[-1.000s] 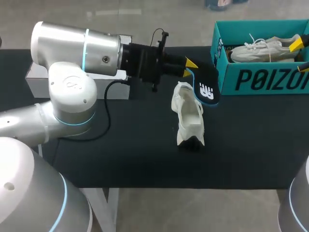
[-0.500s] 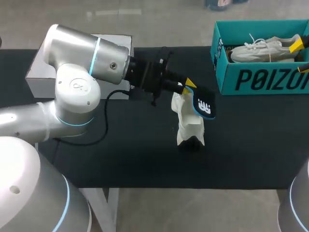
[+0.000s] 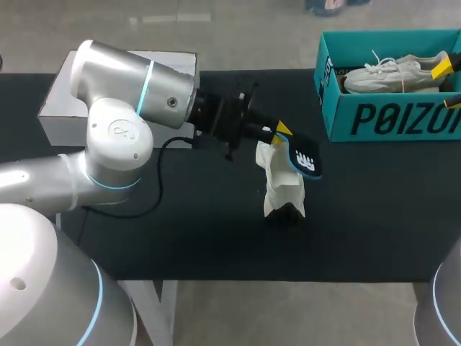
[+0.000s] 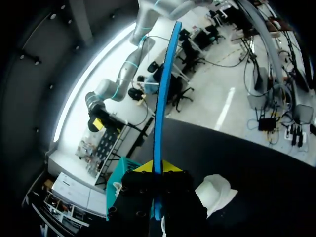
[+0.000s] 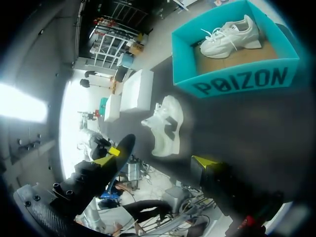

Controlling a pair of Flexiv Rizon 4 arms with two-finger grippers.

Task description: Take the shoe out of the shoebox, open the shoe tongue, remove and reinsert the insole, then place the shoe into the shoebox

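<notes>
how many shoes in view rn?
2. One shoe lies in the teal shoebox at the table's far right. The second shoe sits mid-table, by the insole held in the left gripper. None seems hidden.

My left gripper (image 4: 158, 168) clamps the insole (image 4: 160, 108) edge-on between its yellow tips, blue rim running straight ahead. White shoe (image 4: 215, 191) sits just beside my fingers on the black table (image 4: 266, 163). Teal shoebox (image 4: 117, 178) is on the gripper's other side.

I log one white box (image 3: 56, 119) standing on the black table (image 3: 216, 238), at its far left corner.
</notes>
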